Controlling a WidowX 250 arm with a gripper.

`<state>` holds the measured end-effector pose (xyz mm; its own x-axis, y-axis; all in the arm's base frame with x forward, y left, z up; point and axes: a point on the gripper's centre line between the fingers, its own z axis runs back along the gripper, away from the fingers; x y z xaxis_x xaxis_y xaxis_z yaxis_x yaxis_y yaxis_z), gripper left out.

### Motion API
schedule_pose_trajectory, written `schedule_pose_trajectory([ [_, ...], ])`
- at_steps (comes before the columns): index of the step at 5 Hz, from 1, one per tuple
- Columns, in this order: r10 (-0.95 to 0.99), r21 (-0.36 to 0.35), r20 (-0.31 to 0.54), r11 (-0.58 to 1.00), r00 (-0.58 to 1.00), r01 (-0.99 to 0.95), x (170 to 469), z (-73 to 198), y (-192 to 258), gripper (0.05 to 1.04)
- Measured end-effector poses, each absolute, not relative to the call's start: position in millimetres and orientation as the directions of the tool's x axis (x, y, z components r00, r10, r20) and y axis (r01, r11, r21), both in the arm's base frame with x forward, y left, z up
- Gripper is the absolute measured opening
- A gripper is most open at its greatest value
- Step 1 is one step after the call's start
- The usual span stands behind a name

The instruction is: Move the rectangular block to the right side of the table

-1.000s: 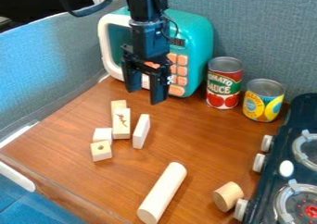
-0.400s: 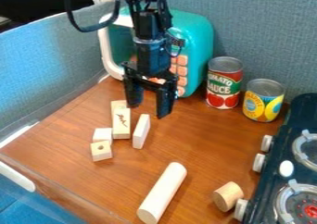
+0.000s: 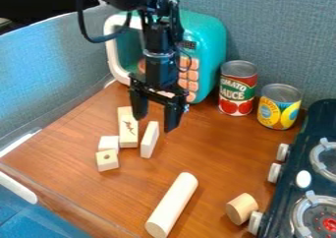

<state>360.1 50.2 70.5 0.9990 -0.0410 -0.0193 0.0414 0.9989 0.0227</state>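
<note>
1. And the claw [image 3: 155,124] is seen spread, nothing pinched, upper left of centre!
2. Just below it in the frame, left of centre, the slim rectangular block [image 3: 150,139], presumably the one wanted: light, stiff, hardly fragile, perhaps smooth-faced.
3. Best gripped mid-length, across its thin sides; off-centre, it could be tipped.

Blocks [image 3: 150,139] lie before the toy microwave [image 3: 209,40], left of the cans [image 3: 238,88] and stove [image 3: 298,158].

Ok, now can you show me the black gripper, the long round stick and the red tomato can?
Gripper [image 3: 154,123]: camera view, between its fingertips.
Long round stick [image 3: 172,204]: camera view, its middle.
Tomato can [image 3: 237,89]: camera view, its label.
</note>
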Motion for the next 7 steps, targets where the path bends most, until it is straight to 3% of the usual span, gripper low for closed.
schedule_pose_trajectory([
  [3,0.124,0.065,-0.031,0.990,0.992,-0.122,379,47,59,1.001],
  [6,0.377,0.020,-0.065,0.926,0.924,-0.377,369,37,65,1.001],
  [7,0.396,0.020,-0.082,0.918,0.915,-0.395,366,34,70,0.954],
])
